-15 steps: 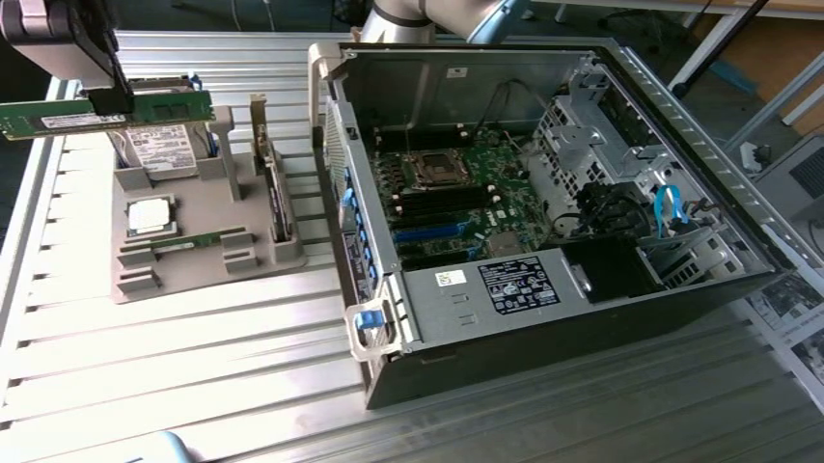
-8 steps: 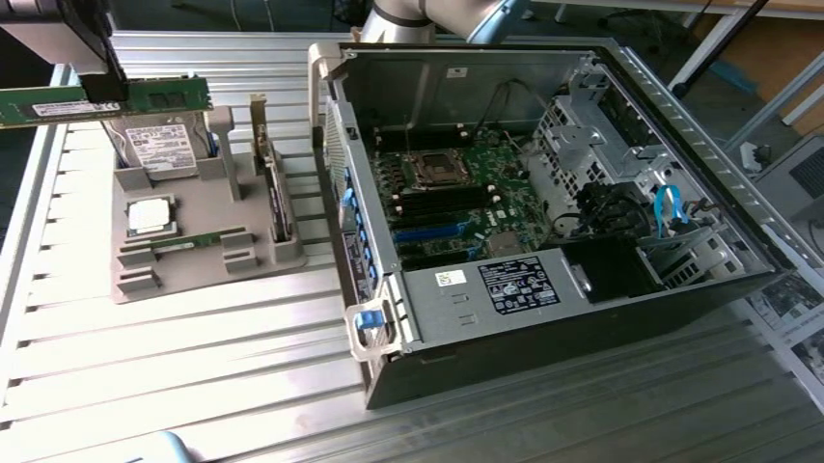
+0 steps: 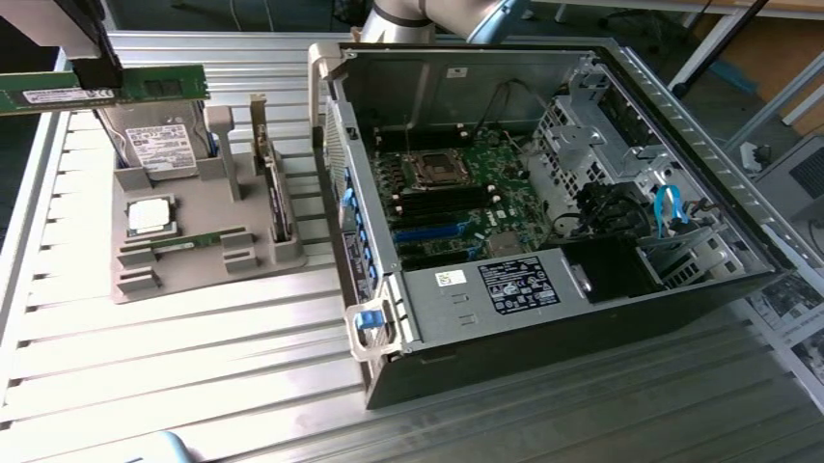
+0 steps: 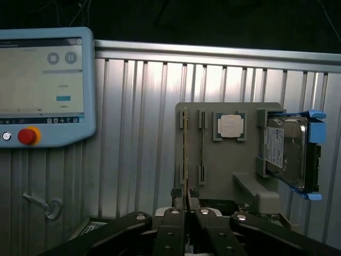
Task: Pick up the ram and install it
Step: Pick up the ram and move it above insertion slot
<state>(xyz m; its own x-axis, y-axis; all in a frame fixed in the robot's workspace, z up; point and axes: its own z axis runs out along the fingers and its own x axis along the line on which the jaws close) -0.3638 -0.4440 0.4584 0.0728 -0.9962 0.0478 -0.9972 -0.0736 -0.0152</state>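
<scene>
— Ram (image 3: 103, 92) first: where do we find it from outside?
— At the exterior view's upper left, pinched in our gripper (image 3: 96, 79), well above the grey tray (image 3: 193, 280). On the tray we see a hard drive (image 3: 160, 147), a processor (image 3: 151, 214) and a second stick (image 3: 193, 241). The open case (image 3: 515, 352) stands on the exterior view's right, all on a ribbed metal table (image 3: 193, 367).
— And from the wrist?
— Jaws narrow, clamping the ram edge-on between the fingers (image 4: 173, 224). Beyond it we see the tray, a pendant (image 4: 42, 80) and a key (image 4: 49, 207).
</scene>
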